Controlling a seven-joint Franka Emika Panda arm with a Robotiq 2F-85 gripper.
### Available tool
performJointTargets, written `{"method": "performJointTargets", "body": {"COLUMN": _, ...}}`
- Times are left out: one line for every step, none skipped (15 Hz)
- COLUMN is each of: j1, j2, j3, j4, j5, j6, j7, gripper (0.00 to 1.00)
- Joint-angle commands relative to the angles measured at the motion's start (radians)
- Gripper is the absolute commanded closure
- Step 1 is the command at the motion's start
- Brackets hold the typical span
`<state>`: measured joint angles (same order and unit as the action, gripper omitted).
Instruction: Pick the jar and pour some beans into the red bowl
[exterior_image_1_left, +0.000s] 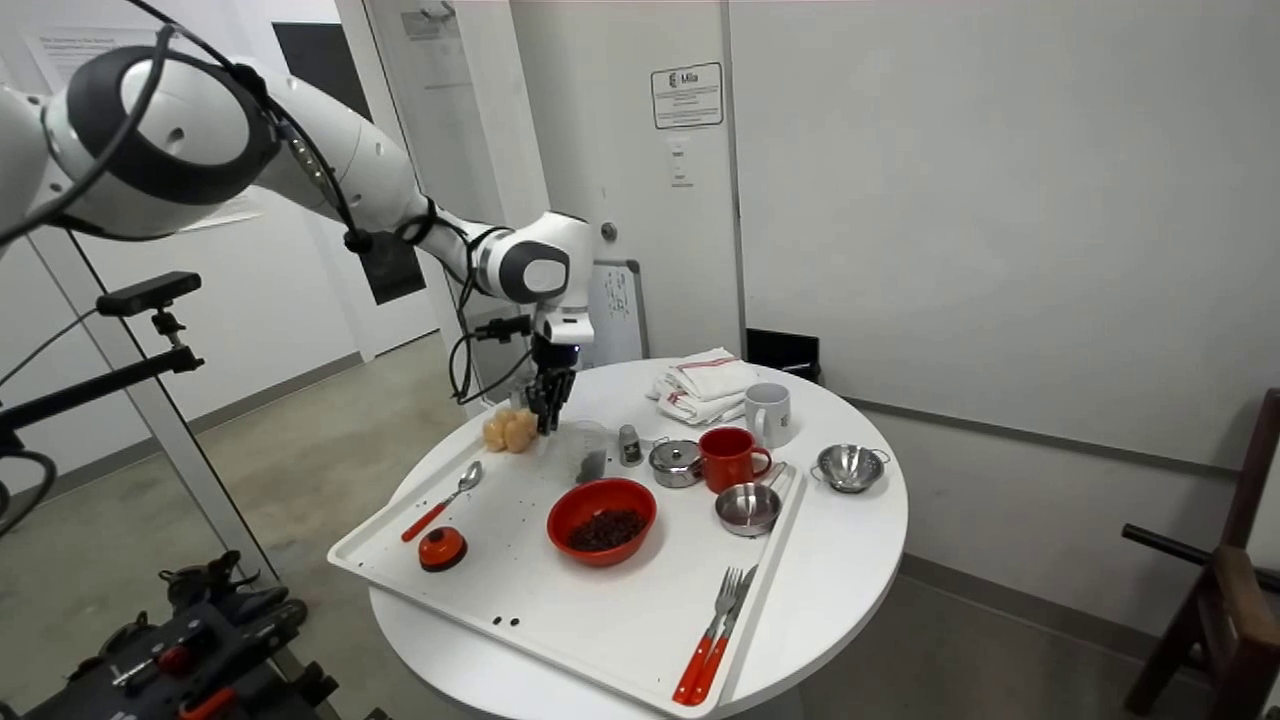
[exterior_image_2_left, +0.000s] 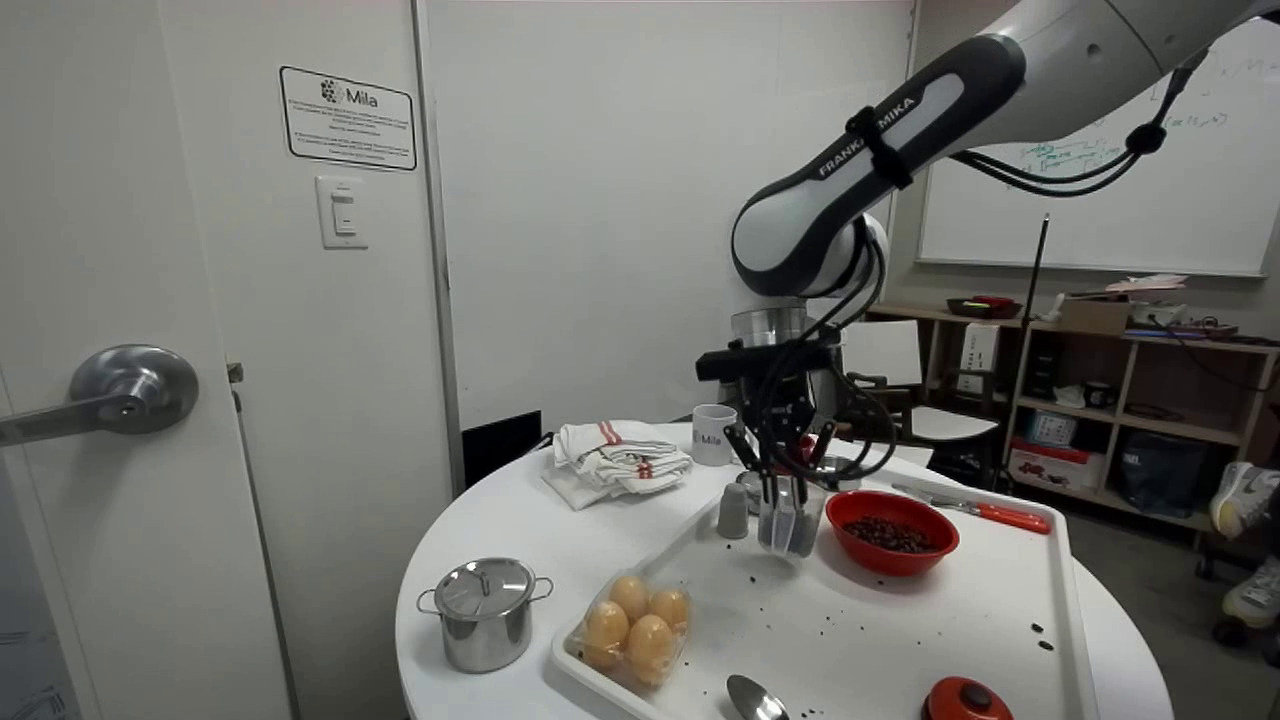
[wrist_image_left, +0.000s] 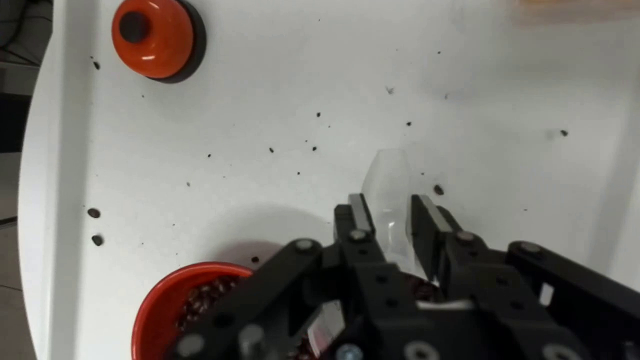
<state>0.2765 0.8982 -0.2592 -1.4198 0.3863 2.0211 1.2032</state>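
Clear jar (exterior_image_2_left: 795, 528) gripped between the fingers (wrist_image_left: 360, 212), just beside the red bowl (exterior_image_2_left: 868, 560), presumably to keep the pour short

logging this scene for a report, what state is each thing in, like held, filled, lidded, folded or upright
hand, closed on the clear jar
clear jar, held, something dark inside, tilt unclear
red bowl, upright, partly filled with dark beans
eggs, wrapped
tall steel pot, lidded
low steel pot, apparently lidded
cloths, folded
fork, lying beside the knife
spoon, lying flat
red mug, upright
white mug, upright
colander, upright
shaker, upright
saucepan, upright
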Motion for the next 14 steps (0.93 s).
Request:
{"method": "performJointTargets", "body": {"j1": -0.025, "j2": -0.084, "j3": 0.063, "j4": -0.176, "j5": -0.087, "j6": 0.109, "j7": 0.073, "gripper": 0.89}}
{"method": "performJointTargets", "body": {"j1": -0.034, "j2": -0.091, "j3": 0.076, "j4": -0.200, "j5": -0.093, "j6": 0.123, "j7": 0.085, "gripper": 0.81}}
{"method": "performJointTargets", "body": {"j1": -0.043, "j2": -0.097, "j3": 0.087, "j4": -0.219, "j5": -0.095, "j6": 0.130, "j7": 0.093, "gripper": 0.49}}
{"method": "performJointTargets", "body": {"j1": -0.051, "j2": -0.108, "j3": 0.098, "j4": -0.238, "j5": -0.095, "j6": 0.137, "j7": 0.098, "gripper": 0.47}}
{"method": "performJointTargets", "body": {"j1": -0.061, "j2": -0.119, "j3": 0.108, "j4": -0.256, "j5": -0.094, "j6": 0.136, "j7": 0.102, "gripper": 0.42}}
{"method": "performJointTargets", "body": {"j1": -0.073, "j2": -0.131, "j3": 0.120, "j4": -0.271, "j5": -0.088, "j6": 0.126, "j7": 0.098, "gripper": 0.33}}
{"method": "performJointTargets", "body": {"j1": -0.089, "j2": -0.148, "j3": 0.134, "j4": -0.287, "j5": -0.083, "j6": 0.104, "j7": 0.083, "gripper": 0.27}}
{"method": "performJointTargets", "body": {"j1": -0.102, "j2": -0.164, "j3": 0.146, "j4": -0.304, "j5": -0.076, "j6": 0.095, "j7": 0.074, "gripper": 0.19}}
{"method": "performJointTargets", "body": {"j1": -0.124, "j2": -0.188, "j3": 0.164, "j4": -0.327, "j5": -0.063, "j6": 0.080, "j7": 0.055, "gripper": 0.11}}
{"method": "performJointTargets", "body": {"j1": -0.111, "j2": -0.110, "j3": 0.157, "j4": -0.245, "j5": -0.093, "j6": 0.098, "j7": 0.089, "gripper": 0.30}}
{"method": "performJointTargets", "body": {"j1": -0.122, "j2": -0.126, "j3": 0.166, "j4": -0.261, "j5": -0.089, "j6": 0.093, "j7": 0.086, "gripper": 0.23}}
{"method": "performJointTargets", "body": {"j1": -0.129, "j2": -0.141, "j3": 0.172, "j4": -0.275, "j5": -0.087, "j6": 0.089, "j7": 0.084, "gripper": 0.15}}
{"method": "performJointTargets", "body": {"j1": -0.134, "j2": -0.150, "j3": 0.174, "j4": -0.284, "j5": -0.086, "j6": 0.087, "j7": 0.083, "gripper": 0.11}}
{"method": "performJointTargets", "body": {"j1": -0.136, "j2": -0.156, "j3": 0.176, "j4": -0.289, "j5": -0.085, "j6": 0.086, "j7": 0.082, "gripper": 0.11}}
